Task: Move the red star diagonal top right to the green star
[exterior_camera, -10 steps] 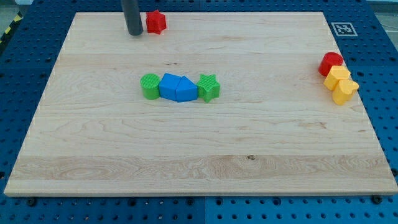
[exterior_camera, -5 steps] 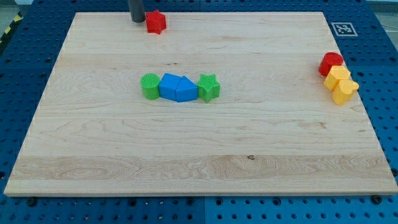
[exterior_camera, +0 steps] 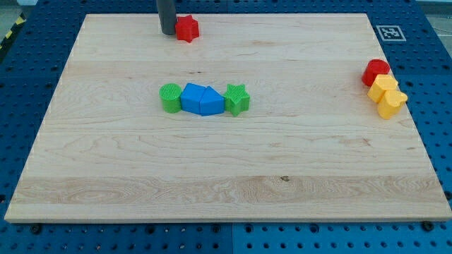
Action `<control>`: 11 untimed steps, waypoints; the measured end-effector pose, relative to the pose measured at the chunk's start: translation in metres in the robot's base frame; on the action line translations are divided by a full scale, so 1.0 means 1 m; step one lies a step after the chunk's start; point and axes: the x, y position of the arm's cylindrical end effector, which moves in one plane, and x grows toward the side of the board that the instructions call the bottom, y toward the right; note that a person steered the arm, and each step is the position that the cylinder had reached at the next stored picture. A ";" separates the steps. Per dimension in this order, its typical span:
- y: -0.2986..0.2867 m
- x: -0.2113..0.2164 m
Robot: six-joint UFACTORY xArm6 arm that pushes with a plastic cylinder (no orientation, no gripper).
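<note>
The red star [exterior_camera: 187, 29] lies near the board's top edge, left of the middle. My tip [exterior_camera: 168, 32] stands right against the star's left side. The green star [exterior_camera: 237, 99] sits near the board's middle, at the right end of a row of blocks. The red star is well above it and to its left.
A green cylinder [exterior_camera: 170, 98] and two blue blocks [exterior_camera: 200, 99] form the row left of the green star. A red cylinder [exterior_camera: 376, 72] and two yellow blocks [exterior_camera: 388, 94] sit at the board's right edge. A tag [exterior_camera: 388, 32] marks the top right corner.
My tip moved up behind the red star's left side, then right, pushing the star a little to the right along the top edge. The other blocks have not moved.
</note>
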 end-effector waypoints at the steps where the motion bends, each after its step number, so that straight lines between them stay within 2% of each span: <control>1: 0.019 0.004; 4: 0.025 -0.007; 10: 0.060 -0.001; 11: 0.063 -0.015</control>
